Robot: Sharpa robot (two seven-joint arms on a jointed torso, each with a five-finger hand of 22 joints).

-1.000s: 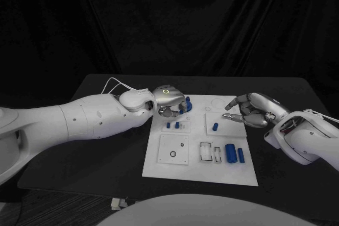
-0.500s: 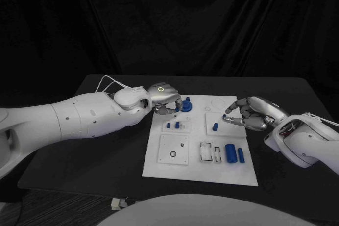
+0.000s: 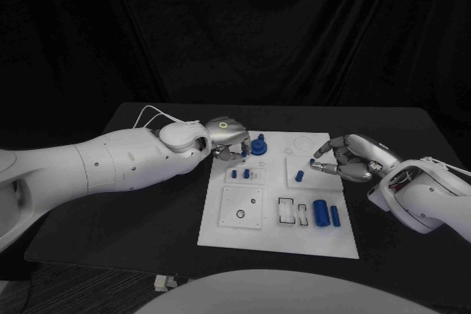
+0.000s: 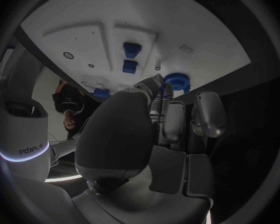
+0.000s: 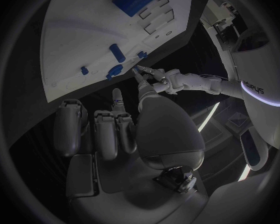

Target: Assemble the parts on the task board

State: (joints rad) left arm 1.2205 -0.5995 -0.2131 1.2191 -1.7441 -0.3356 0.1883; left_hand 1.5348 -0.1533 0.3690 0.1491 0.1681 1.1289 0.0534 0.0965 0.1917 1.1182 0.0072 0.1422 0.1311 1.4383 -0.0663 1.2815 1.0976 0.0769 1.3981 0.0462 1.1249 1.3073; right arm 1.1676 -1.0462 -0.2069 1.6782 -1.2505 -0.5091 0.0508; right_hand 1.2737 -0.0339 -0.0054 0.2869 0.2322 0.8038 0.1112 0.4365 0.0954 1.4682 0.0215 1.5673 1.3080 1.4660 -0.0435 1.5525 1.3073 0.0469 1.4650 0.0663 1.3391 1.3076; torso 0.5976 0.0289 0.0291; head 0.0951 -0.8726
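Fingers of the left hand (image 3: 228, 138) are curled in on a small blue part, clear of the round blue gear (image 3: 258, 148), which now stands alone at the far edge of the task board (image 3: 280, 242), just beside the fingertips; a second ago the hand covered it, so that piece looks seated. On the other side the right hand (image 3: 348, 159) has eased back slightly and hovers beside the board with fingers bent; whether it pinches anything I cannot tell. On the board I count one gear, two small pegs (image 3: 239, 173) on the left tile, two short pegs (image 3: 299, 175) on the right tile, and two blue cylinders (image 3: 320, 212) by the near slots, probably next.
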